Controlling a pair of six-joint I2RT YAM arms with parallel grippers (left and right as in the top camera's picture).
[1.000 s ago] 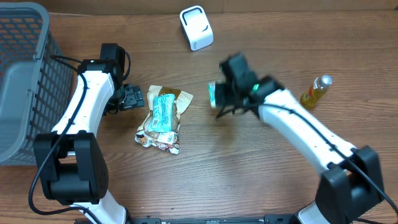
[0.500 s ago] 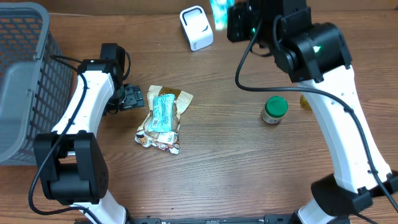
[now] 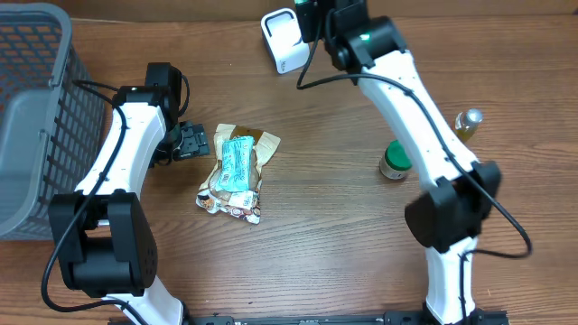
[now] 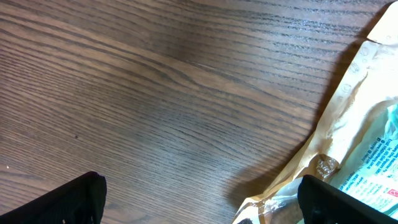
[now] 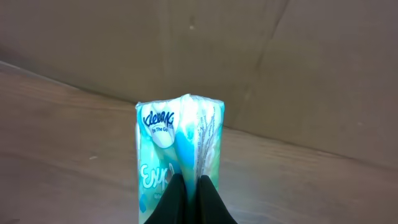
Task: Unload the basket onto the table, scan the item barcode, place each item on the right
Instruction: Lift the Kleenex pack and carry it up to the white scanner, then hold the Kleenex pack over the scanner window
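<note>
My right gripper (image 5: 190, 186) is shut on a teal and white Kleenex tissue pack (image 5: 177, 143), pinching its fold and holding it upright in the right wrist view. From overhead, the right gripper (image 3: 313, 18) is at the back edge of the table, just right of the white barcode scanner (image 3: 282, 41); the pack is mostly hidden there by the arm. The left gripper (image 3: 191, 142) stands open and low over the table, with nothing between its fingers (image 4: 68, 202). It sits just left of a pile of snack packets (image 3: 235, 171).
A grey plastic basket (image 3: 36, 117) fills the left side. A green-lidded jar (image 3: 396, 159) and a yellow bottle (image 3: 459, 131) stand on the right. The snack packets' edge (image 4: 367, 155) lies close to the left gripper's right finger. A brown cardboard wall rises behind the table.
The right arm swung from mid-table to the back edge with the tissue pack, ending beside the scanner and uncovering the green-lidded jar. The left arm has stayed put.
</note>
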